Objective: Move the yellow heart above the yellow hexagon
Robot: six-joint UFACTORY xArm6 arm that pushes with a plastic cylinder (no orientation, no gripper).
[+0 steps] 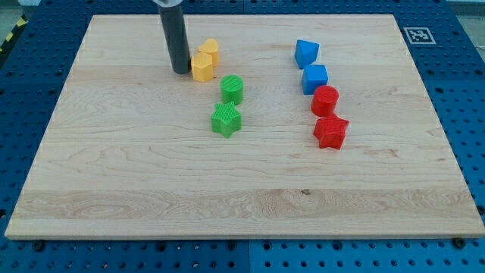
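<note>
Tip sits just left of two touching yellow blocks; heart behind hexagon. Rod carries no fingers; next, a nudge upward.

Robot lab setup: wooden bench on blue perforated mounting plate, fiducial marker tag at the board's top-right corner.
</note>
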